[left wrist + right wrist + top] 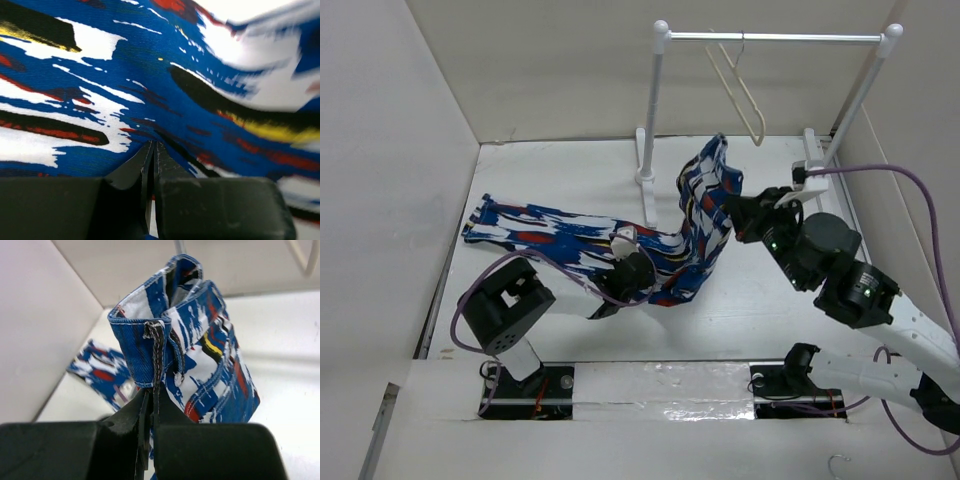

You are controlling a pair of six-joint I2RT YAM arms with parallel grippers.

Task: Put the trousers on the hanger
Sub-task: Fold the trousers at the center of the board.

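Bright, even overhead light fills the top view, nearly washing out the white table (770,300) and walls (550,70), with only soft, pale shadows beneath the trousers (692,235) and a glossy sheen on the near-edge strip (660,410). In the left wrist view the fabric is crisp at centre but blurs toward the upper right, and the left gripper (152,147) is a dark, underexposed mass. The right wrist view keeps the trousers sharp above the equally dark right gripper (150,392), while the hanger (302,260) behind is soft.

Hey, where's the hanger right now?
In the top view, the hanger hangs from the garment rail left of the rail's centre, above and beyond the raised trousers.
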